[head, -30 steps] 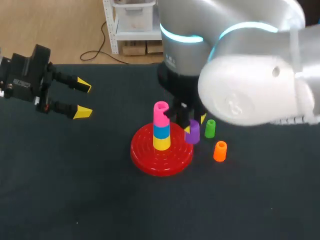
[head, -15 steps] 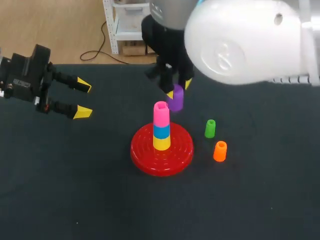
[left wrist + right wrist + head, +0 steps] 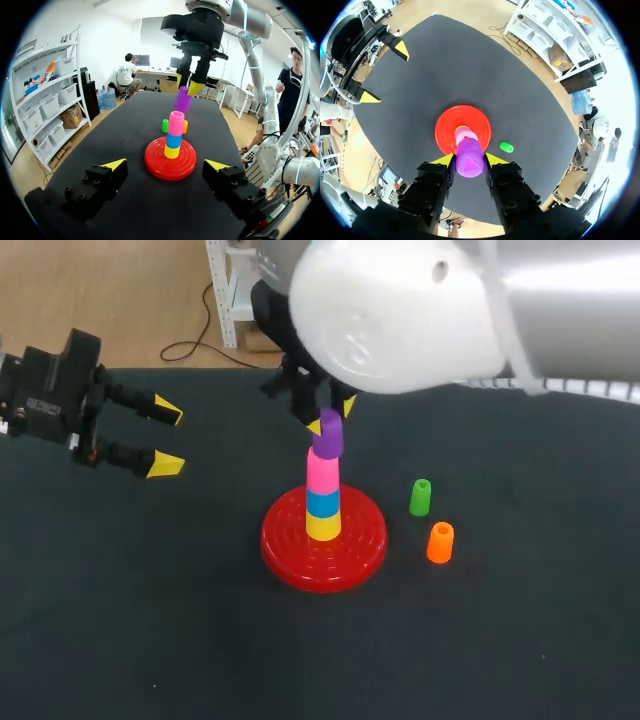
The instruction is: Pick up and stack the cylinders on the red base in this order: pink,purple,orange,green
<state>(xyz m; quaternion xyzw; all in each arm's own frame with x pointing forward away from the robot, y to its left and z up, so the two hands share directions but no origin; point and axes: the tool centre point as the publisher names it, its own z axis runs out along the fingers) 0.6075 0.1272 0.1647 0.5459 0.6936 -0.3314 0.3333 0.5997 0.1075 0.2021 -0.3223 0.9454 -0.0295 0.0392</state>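
The right gripper (image 3: pixel 332 416) clenches the purple cylinder (image 3: pixel 329 437), slightly tilted, just above the pink cylinder (image 3: pixel 322 472) stacked on the red base (image 3: pixel 355 550) — lowered off-centre, it could snag the rim and topple — while the left gripper (image 3: pixel 168 438) hangs open, well apart.

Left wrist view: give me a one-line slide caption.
Right pincer holds the purple cylinder over the pink cylinder stacked on the red base; green cylinder and orange cylinder stand beyond.

Legible text, labels, numbers, signs: none recorded. I read nothing on the red base (image 3: pixel 290 542), the purple cylinder (image 3: pixel 329 437), the tabletop (image 3: pixel 150 620), my left pincer (image 3: pixel 167 438) or my right pincer (image 3: pixel 331 416).
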